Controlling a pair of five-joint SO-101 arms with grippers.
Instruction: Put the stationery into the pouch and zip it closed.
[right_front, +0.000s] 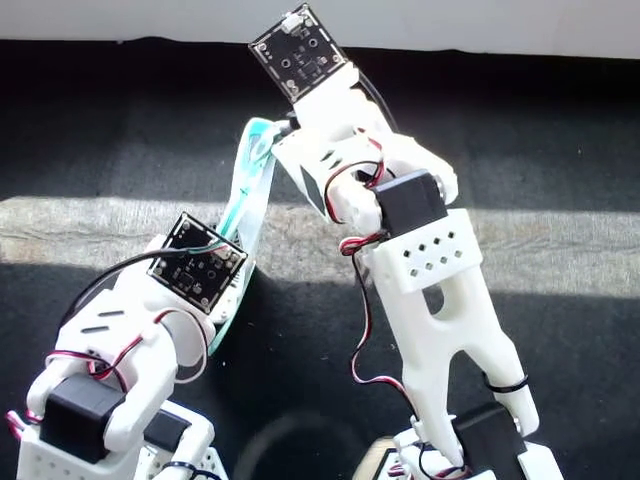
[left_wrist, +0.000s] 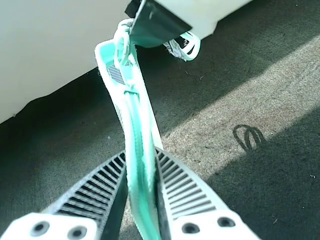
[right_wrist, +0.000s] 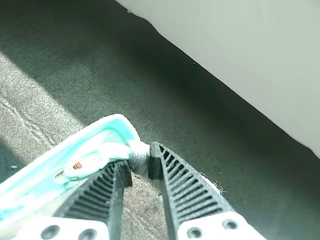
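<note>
Pouch (right_front: 247, 190) first. In the high view it is a thin teal-and-white strip stretched between my two grippers, running from about 8 o'clock of the scene's centre up to 11 o'clock. My left gripper (right_front: 232, 300) has the lower end. My right gripper (right_front: 283, 135) has the upper end, close to the wall (right_front: 500, 20) at 12 o'clock. I judge the stretch is there to keep the zip line straight, one end braced against the other's pull. Dark table (right_front: 100, 120) lies open toward 9 and 3 o'clock; the wall is the edge to mind.

In the left wrist view, my left fingers (left_wrist: 185, 195) are pressed nearly together on the pouch's edge, which runs away edge-on and looks lifted off the table. At its far end my right gripper's dark jaw pinches the corner.

In the right wrist view, my right fingers (right_wrist: 182, 190) are closed on the pale grey-wrapped part of the cord strap at the pouch's rounded corner, with no gap wider than the strap itself. Whether the stationery is inside, or the zip fully run, I cannot tell. The wall leaves little room ahead.
</note>
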